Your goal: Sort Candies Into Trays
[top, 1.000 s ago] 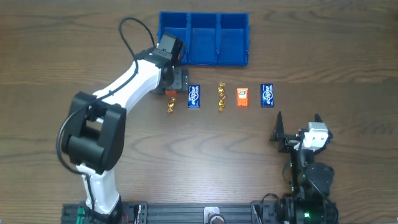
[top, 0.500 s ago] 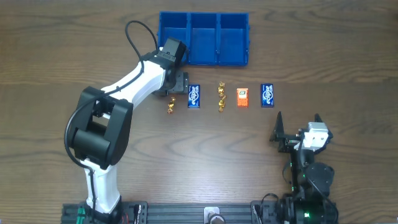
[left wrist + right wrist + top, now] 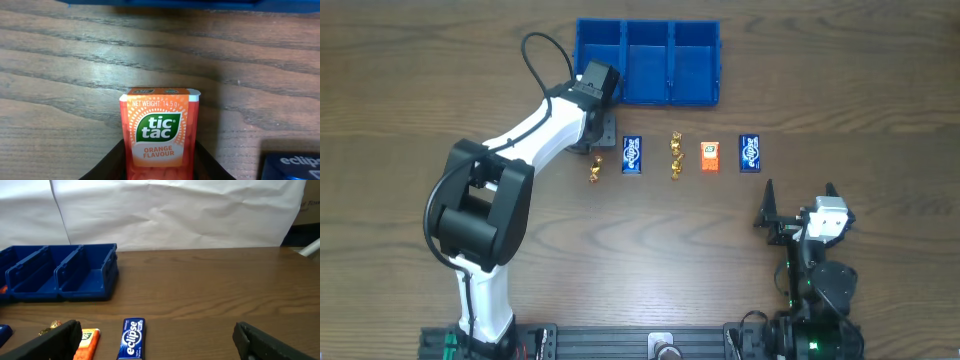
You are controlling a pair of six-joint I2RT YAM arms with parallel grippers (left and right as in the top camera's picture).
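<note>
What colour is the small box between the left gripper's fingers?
The box is orange with a green oval; clearest in the left wrist view.

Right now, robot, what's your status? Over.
Left gripper shut on orange plastic candy box, beside blue three-compartment tray. Right gripper open, near its base. Nothing seen between box and tray.

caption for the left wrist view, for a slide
Left gripper shut on an orange candy box, wooden table beneath, blue tray ahead.
</note>
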